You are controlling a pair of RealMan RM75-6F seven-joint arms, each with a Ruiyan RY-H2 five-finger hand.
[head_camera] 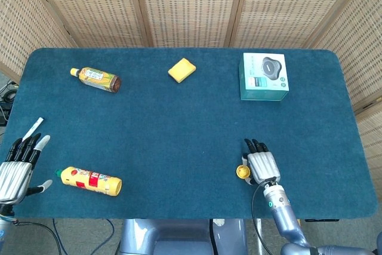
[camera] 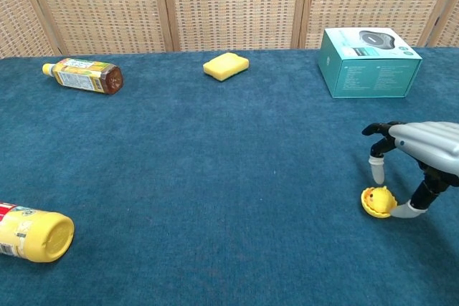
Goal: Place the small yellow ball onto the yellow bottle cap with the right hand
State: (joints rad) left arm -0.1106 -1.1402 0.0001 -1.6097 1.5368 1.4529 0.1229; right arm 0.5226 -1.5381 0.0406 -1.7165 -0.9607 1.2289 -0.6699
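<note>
The small yellow ball (camera: 380, 196) sits in the upturned yellow bottle cap (camera: 374, 206) near the table's front right; in the head view the ball (head_camera: 243, 171) and cap show as one yellow spot. My right hand (camera: 423, 148) hovers just right of and above them, fingers spread, a fingertip (camera: 376, 173) above the ball and the thumb on the cloth beside the cap. From above, the right hand (head_camera: 262, 164) covers part of the cap. My left hand (head_camera: 17, 165) lies open at the front left edge, holding nothing.
A yellow bottle (head_camera: 91, 181) lies on its side front left. A brown tea bottle (head_camera: 96, 78) lies back left, a yellow sponge (head_camera: 182, 69) back centre, a teal box (head_camera: 264, 76) back right. The cloth's front edge (head_camera: 197, 218) is close to the cap.
</note>
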